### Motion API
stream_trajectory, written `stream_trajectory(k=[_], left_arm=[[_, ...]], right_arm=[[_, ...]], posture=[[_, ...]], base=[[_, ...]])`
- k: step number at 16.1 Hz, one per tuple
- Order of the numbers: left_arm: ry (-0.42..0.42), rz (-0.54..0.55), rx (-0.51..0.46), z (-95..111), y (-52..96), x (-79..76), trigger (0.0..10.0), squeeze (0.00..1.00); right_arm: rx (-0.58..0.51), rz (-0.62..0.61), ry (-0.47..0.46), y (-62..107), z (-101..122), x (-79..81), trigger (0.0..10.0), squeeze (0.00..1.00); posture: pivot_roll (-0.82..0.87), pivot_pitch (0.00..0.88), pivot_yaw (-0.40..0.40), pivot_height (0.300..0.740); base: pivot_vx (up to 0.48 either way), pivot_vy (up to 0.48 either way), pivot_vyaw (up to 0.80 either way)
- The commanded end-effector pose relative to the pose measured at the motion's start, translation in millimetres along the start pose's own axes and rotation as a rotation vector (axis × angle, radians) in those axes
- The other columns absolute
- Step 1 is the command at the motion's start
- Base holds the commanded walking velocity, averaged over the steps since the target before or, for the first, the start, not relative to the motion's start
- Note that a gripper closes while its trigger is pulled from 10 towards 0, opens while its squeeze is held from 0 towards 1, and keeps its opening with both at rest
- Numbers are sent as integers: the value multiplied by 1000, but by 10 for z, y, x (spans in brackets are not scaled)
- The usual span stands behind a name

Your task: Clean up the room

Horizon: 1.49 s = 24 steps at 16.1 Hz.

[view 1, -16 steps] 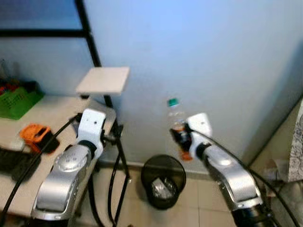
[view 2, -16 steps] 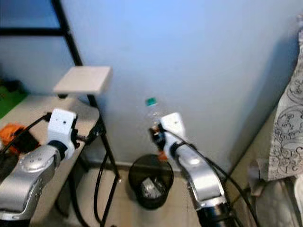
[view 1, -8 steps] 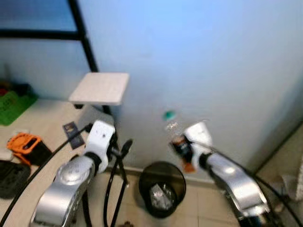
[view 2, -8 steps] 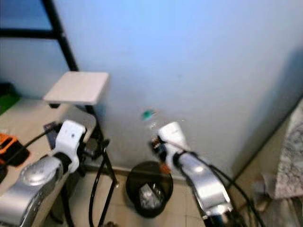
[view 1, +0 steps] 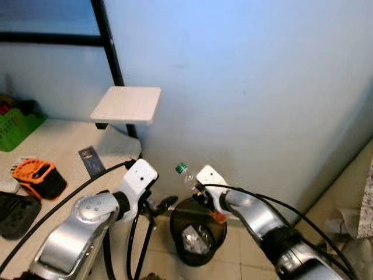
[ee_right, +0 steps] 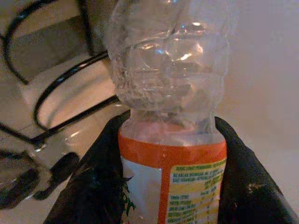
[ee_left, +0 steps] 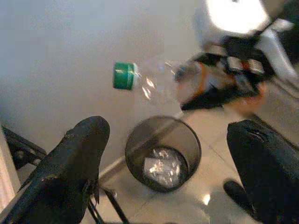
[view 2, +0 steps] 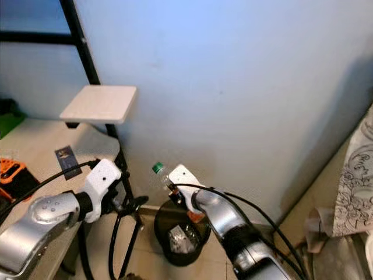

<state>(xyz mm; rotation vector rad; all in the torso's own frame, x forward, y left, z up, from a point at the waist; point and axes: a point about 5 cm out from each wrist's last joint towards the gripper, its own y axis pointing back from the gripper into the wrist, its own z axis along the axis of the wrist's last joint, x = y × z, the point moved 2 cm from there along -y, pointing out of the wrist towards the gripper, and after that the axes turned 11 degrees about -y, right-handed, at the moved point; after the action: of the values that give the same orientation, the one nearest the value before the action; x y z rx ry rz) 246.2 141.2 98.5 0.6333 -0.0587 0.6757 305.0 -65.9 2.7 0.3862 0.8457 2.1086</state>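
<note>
A clear plastic bottle [view 1: 189, 181] with a green cap and an orange label is tilted, cap toward my left. My right gripper [view 1: 202, 196] is shut on its labelled lower part, seen close up as the bottle [ee_right: 173, 88] between black fingers [ee_right: 91, 186]. Directly below it, a black mesh bin [view 1: 176, 227] with crumpled rubbish inside stands on the tiled floor against the blue wall. My left gripper [view 1: 160, 206] is open just left of the bin, holding nothing. In the left wrist view its fingers [ee_left: 74, 168] frame the bottle [ee_left: 154, 86] above the bin [ee_left: 132, 161].
At my left a beige table [view 1: 58, 146] carries an orange and black device [view 1: 35, 175], a green basket [view 1: 14, 125] and a dark card [view 1: 92, 161]. A white square panel [view 1: 127, 105] sits on a black stand with looping cables. Patterned fabric [view 2: 355, 175] hangs at the right.
The camera has shifted. My right gripper has come down with the bottle to just above the bin, tilting it leftward. My left gripper has dropped toward the bin.
</note>
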Motion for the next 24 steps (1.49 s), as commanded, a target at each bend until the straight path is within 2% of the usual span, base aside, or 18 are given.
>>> stream_trajectory(k=[1, 3, 7, 8, 9, 10, 19, 23, 24], left_arm=[[-25, -11, 4, 8, 5, 36, 10000, 0], [-53, -44, 24, -20, 51, 61, 10000, 0], [-66, -121, 31, -36, 104, -8, 10000, 0], [-67, -135, 32, -37, 111, -30, 10000, 0], [-67, -141, 32, -38, 115, -38, 10000, 0], [-67, -150, 33, -42, 124, -46, 10000, 0], [-63, -181, 39, -54, 159, -68, 10000, 0], [-54, -177, 31, -41, 149, -85, 10000, 0], [-32, -144, 16, -24, 139, -86, 10000, 0]], right_arm=[[-21, -44, 14, -14, 74, -56, 10000, 0], [-42, -135, 4, -60, 226, -140, 10000, 0], [-92, -150, -7, -101, 463, -138, 10000, 0], [-100, -152, -19, -108, 499, -133, 10000, 624], [-103, -152, -29, -111, 511, -130, 10000, 624], [-108, -145, -52, -122, 523, -113, 10000, 1000], [-94, -57, -130, -187, 453, 74, 10000, 1000], [-91, -52, -146, -190, 382, 81, 10000, 1000], [-117, -56, -164, -167, 360, 20, 10000, 1000]], posture=[[14, 0, 29, 740], [19, 0, 26, 740], [19, 12, 31, 740], [23, 22, 32, 740], [24, 22, 32, 740], [25, 24, 32, 740], [30, 25, 32, 740], [28, 13, 31, 740], [26, 0, 29, 740]], base=[[0, 0, 0], [0, 0, 0], [0, 0, 0], [0, 0, 0], [0, 0, 0], [0, 0, 0], [0, 0, 0], [0, 0, 0], [0, 0, 0]])
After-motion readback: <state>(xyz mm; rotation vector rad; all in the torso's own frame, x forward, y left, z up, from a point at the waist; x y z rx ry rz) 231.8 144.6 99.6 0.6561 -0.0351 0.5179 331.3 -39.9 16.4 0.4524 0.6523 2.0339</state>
